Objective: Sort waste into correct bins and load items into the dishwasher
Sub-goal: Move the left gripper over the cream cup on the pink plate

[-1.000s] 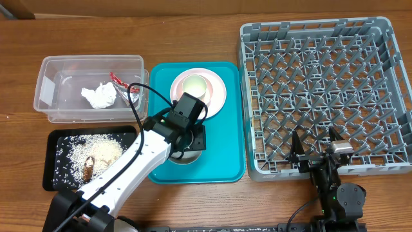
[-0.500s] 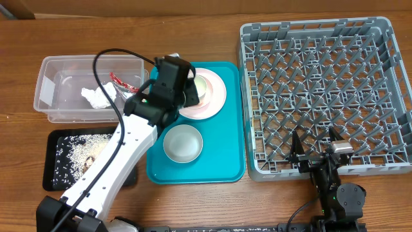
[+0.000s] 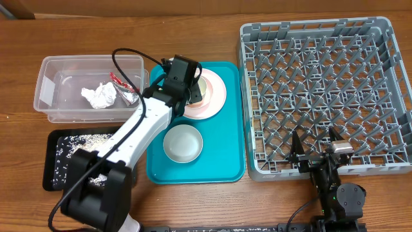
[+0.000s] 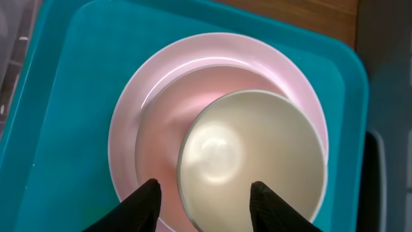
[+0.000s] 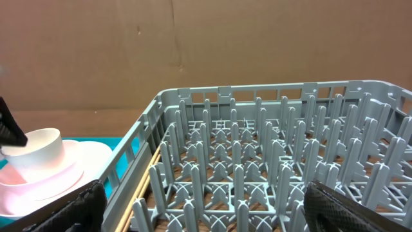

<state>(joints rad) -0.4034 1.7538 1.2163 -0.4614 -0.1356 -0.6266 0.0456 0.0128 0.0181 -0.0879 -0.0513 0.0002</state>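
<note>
"On the pale pink plate [image 4: 122, 129], in the teal tray [image 4: 71, 77], sits the cream cup [image 4: 251, 161]; the left gripper [image 4: 205, 188] hangs spread, holding nothing, one finger outside its rim."

"Pinch that wall off-centre and I reckon it tips, or skates across the plate."

Your wooden table [image 3: 193, 32] carries four things directly. At your far left stands the clear tub [image 3: 90, 59], and the black tray [image 3: 46, 169] lies nearer you, just beside it. The teal serving tray [image 3: 225, 148] lies in the middle, and the grey dish rack [image 3: 309, 27] fills the right side, close beside it.
</note>
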